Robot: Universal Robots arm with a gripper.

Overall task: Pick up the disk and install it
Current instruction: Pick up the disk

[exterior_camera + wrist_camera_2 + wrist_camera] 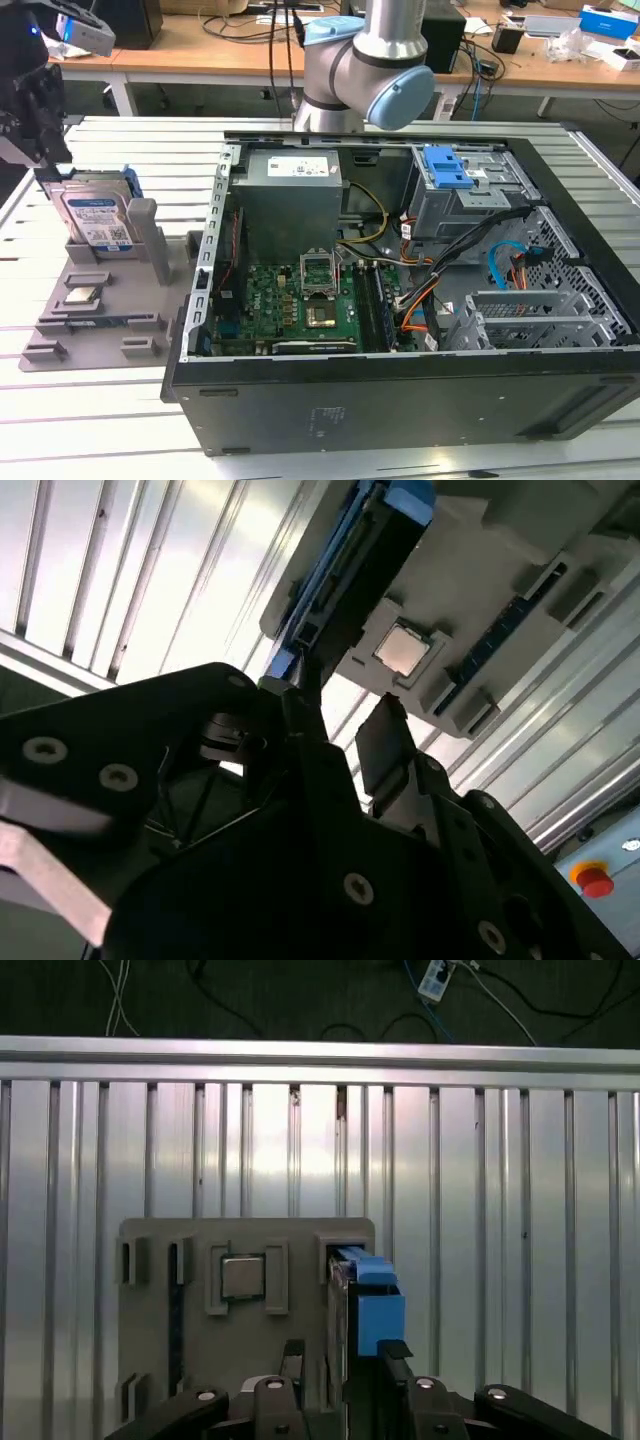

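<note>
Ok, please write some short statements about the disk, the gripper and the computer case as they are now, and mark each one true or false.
1. The disk stands on its edge in the grey holder, outside the computer case. True.
2. The gripper is shut on the disk and has lifted it clear. False: its fingers are apart, in line with the disk's top edge, and the disk sits in the holder.
3. A small square chip lies flat in the holder beside the disk. True.
4. The computer case is closed by a side panel. False: it lies open, with the motherboard in plain sight.
</note>
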